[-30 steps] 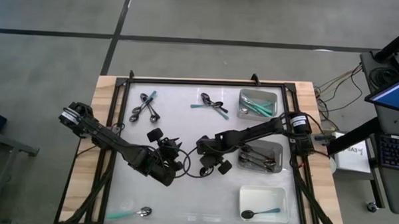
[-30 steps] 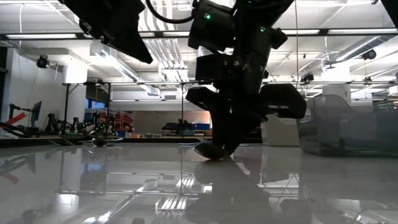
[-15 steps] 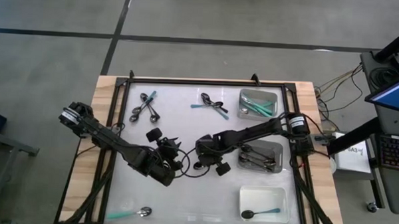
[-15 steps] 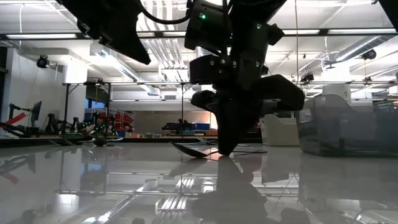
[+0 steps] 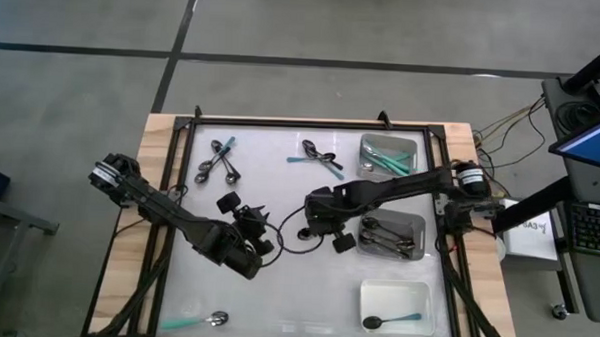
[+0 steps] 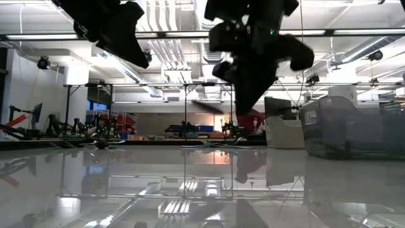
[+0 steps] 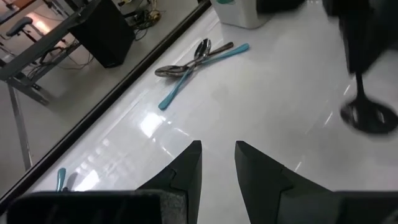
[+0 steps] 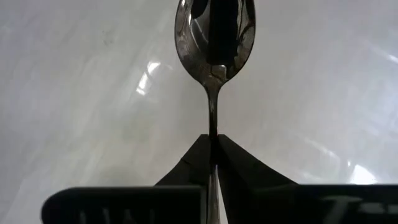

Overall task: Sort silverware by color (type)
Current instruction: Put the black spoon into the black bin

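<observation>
Lifted right tool (image 8: 213, 146), pinching metal spoon (image 8: 214, 37)

3 trays (image 5: 388, 157) – about 15 spoons (image 5: 320, 157)

This is a robotics lab or workshop in a large industrial hall. The low view shows an open ceiling with strip lights (image 6: 354, 35) and exposed ducts, metal frame rigs (image 6: 126, 85) and other work stations far behind. From above, the white tabletop (image 5: 276, 288) stands on a grey concrete floor (image 5: 85, 21) — cables (image 5: 507, 124), a keyboard (image 5: 590, 227) and a monitor (image 5: 591, 134) sit alongside.
</observation>
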Robot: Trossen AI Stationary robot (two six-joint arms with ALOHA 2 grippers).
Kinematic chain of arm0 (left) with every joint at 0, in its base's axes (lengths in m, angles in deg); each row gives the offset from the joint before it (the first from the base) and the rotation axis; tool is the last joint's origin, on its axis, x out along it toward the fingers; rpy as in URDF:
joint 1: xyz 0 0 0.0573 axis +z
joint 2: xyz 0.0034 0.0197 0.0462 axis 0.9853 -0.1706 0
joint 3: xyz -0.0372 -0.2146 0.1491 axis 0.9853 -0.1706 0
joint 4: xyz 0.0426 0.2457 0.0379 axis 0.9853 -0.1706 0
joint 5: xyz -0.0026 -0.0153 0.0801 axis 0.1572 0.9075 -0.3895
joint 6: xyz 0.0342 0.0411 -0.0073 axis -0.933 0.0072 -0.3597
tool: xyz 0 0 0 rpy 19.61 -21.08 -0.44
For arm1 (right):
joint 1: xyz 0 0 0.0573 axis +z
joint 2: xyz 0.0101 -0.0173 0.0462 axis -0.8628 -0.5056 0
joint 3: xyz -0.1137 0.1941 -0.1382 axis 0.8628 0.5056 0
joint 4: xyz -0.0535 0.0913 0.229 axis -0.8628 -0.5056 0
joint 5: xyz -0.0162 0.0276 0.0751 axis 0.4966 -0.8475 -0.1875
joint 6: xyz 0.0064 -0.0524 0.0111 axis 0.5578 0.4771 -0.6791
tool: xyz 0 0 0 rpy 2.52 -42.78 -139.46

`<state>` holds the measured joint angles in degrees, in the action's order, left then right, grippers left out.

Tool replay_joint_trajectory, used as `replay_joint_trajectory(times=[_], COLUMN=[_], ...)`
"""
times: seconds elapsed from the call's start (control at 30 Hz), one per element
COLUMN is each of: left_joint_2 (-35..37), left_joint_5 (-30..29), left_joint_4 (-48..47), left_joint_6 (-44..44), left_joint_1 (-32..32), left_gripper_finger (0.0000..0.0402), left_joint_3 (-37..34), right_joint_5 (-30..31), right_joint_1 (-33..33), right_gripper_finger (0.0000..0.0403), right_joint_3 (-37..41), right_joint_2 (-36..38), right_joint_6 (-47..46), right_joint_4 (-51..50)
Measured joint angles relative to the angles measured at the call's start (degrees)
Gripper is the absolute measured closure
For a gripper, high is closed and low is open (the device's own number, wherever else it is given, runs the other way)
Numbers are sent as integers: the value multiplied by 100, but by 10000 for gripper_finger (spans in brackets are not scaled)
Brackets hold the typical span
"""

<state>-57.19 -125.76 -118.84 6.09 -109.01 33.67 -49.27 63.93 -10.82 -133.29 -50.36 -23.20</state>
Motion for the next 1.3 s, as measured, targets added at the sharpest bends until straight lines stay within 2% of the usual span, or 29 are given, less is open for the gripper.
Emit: replay_joint_trajectory(times=[0.23, 0.4, 0.5, 0.7, 0.9, 1.1, 1.3], left_joint_2=[0, 0, -1, 0, 0, -1, -2], left_joint_5=[92, 90, 90, 88, 162, 761, 881], left_joint_4=[-12, -17, -44, -100, -106, -105, -104], left_joint_6=[26, 77, 171, 177, 177, 181, 293], left_joint_1=[-4, -4, -4, -4, -4, -4, -4], left_gripper_finger=[322, 322, 322, 322, 322, 322, 322], left_joint_3=[-1, -4, -7, -7, -4, -4, 0], right_joint_5=[18, 20, 43, 553, 600, 604, 600], right_joint_1=[-27, 68, 204, 656, 1078, 1275, 1272], right_gripper_finger=[394, 394, 394, 394, 392, 391, 390], right_joint_3=[82, 344, 733, 1766, 2727, 3259, 3546], right_joint_2=[859, 1598, 2038, 2779, 3446, 3876, 3982], right_joint_6=[-795, -2017, -2678, -3684, -4632, -5200, -5512], right_joint_4=[-837, -912, -930, -1199, -1185, -1168, -1174])
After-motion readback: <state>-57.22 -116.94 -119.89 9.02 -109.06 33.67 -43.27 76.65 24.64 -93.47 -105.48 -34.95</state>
